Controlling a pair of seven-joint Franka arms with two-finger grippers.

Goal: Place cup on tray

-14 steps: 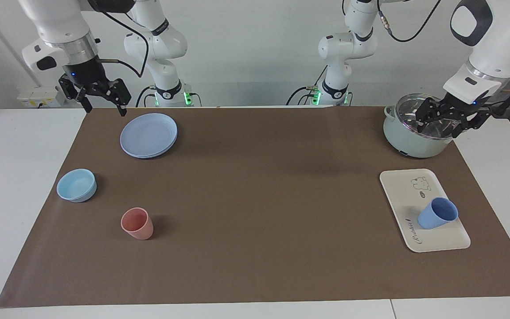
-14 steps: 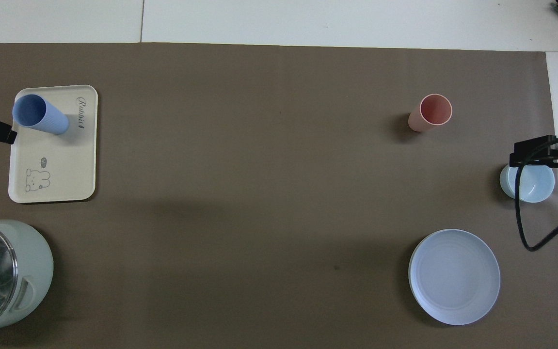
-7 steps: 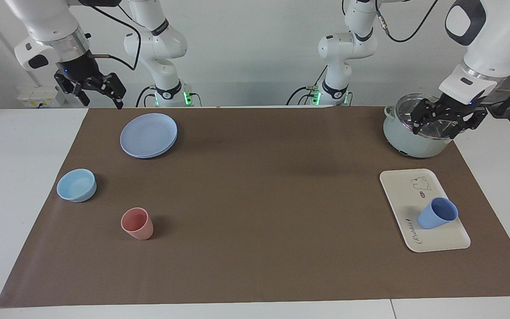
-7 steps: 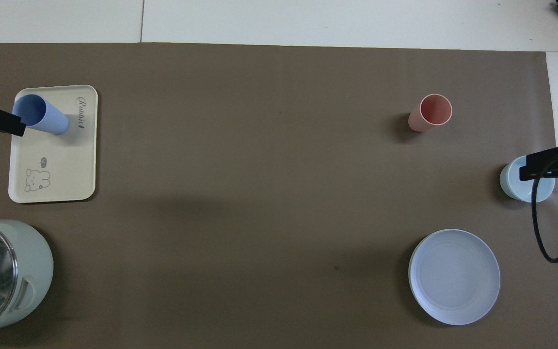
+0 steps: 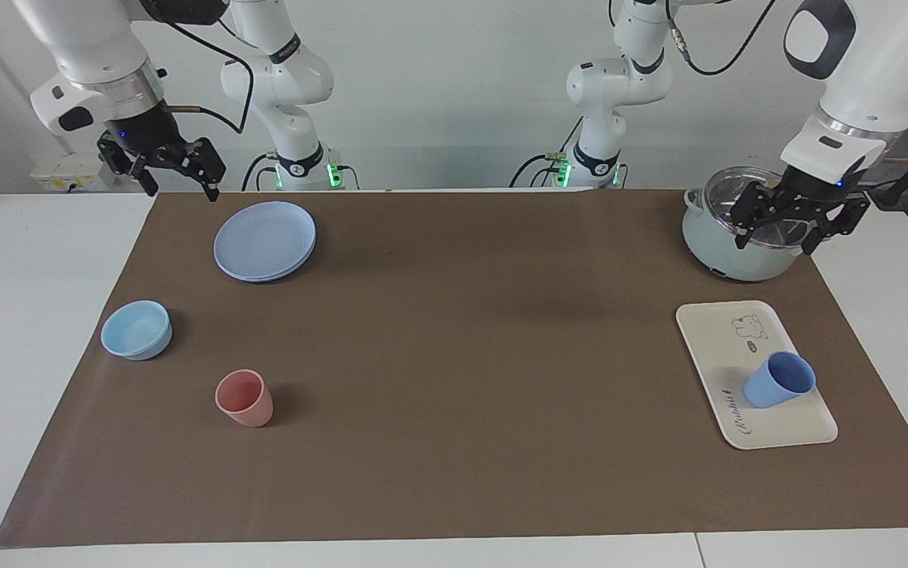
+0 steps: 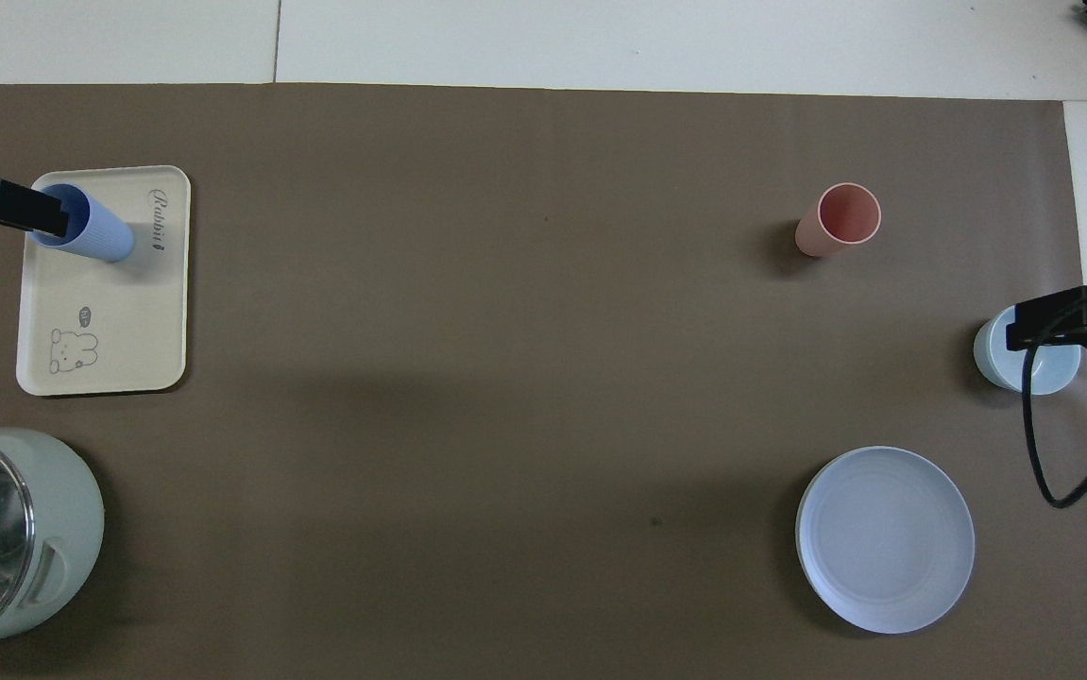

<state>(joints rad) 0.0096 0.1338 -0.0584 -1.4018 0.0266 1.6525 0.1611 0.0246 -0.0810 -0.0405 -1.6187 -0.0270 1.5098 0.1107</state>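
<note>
The blue cup [image 5: 779,379] stands upright on the tray [image 5: 718,339], at its end farther from the robots. Nearer the robots sits the pot [image 5: 726,237], and the left gripper [image 5: 799,225], fingers spread and empty, hangs high by the tray. The right gripper [image 5: 162,167], also open, hangs above the plate's [image 5: 264,241] end. The pink cup [image 5: 244,398] and bowl [image 5: 136,330] haven't moved.

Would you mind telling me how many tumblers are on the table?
2: the periwinkle-blue tumbler stands on the cream tray at the left arm's end; the salmon-pink tumbler stands on the brown mat toward the right arm's end.
</note>
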